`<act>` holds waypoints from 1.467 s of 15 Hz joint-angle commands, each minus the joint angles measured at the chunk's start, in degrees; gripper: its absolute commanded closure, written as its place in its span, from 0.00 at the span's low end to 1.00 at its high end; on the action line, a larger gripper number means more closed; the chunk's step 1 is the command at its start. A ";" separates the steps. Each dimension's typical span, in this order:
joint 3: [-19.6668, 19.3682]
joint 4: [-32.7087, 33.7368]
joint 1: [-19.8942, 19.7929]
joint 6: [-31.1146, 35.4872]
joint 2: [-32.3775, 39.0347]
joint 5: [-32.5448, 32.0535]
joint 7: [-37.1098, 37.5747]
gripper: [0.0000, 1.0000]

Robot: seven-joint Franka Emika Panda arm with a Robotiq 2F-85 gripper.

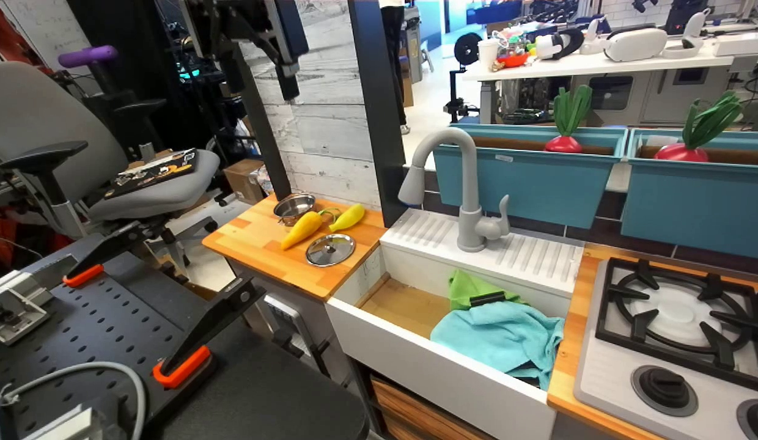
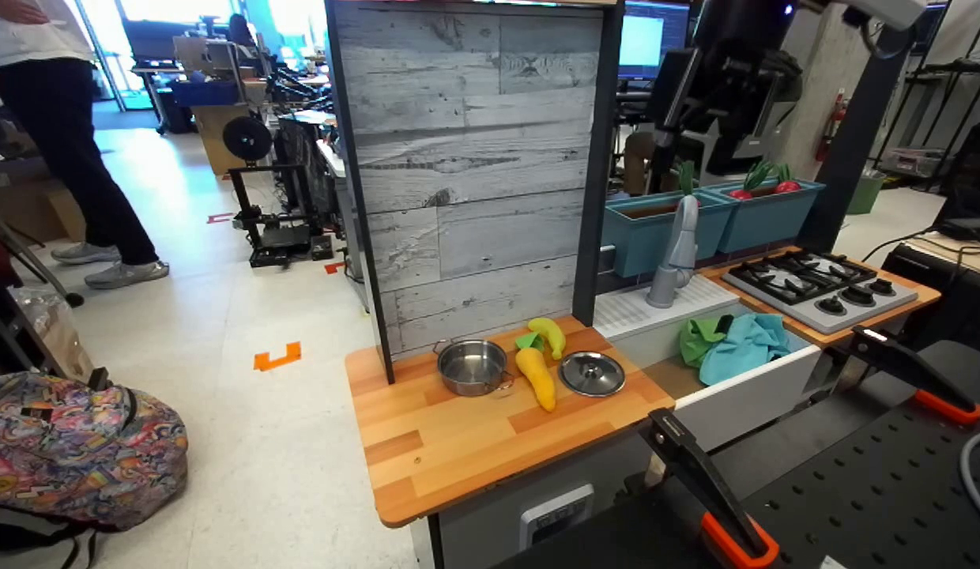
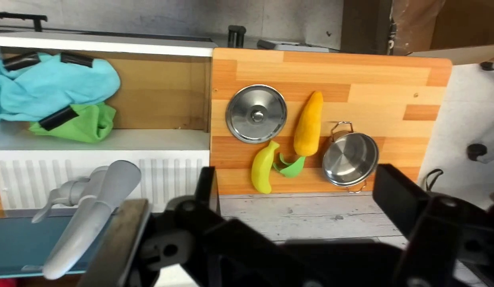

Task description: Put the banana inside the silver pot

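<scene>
The banana [image 3: 263, 169] is small, yellow and curved. It lies on the wooden counter, near the plank wall, and shows in both exterior views [image 1: 348, 218] [image 2: 550, 336]. The silver pot [image 3: 350, 157] stands upright and uncovered on the same counter, with nothing seen inside. It also shows in both exterior views [image 1: 293, 208] [image 2: 472, 368]. An orange-yellow carrot with green leaves lies between them. My gripper [image 3: 296, 177] is open and empty, its fingers wide apart. It hangs high above the counter, touching nothing, and is seen in an exterior view [image 1: 261, 88].
The carrot [image 3: 308, 123] and a round metal lid [image 3: 256, 114] lie on the wooden counter [image 3: 390, 91]. The plank wall [image 2: 474, 197] rises behind. Beside the counter are the white sink [image 1: 440, 379] with cloths [image 1: 498, 336] in it and a tall grey faucet [image 1: 470, 183].
</scene>
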 commanded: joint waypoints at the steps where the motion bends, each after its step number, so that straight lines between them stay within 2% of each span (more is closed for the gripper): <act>1: 3.80 7.69 -3.77 -1.62 9.60 7.33 -5.75 0.00; 6: 6.42 15.49 -5.68 0.28 21.27 4.92 -2.00 0.00; 11: 5.28 22.29 -3.25 -0.43 30.10 -1.93 4.45 0.00; 12: 7.14 18.84 -5.59 0.10 27.12 -0.51 2.48 0.00; 19: 7.40 19.51 -5.82 0.07 28.24 -1.13 3.09 0.00; 22: 7.43 18.41 -5.57 3.64 28.62 -0.51 3.88 0.00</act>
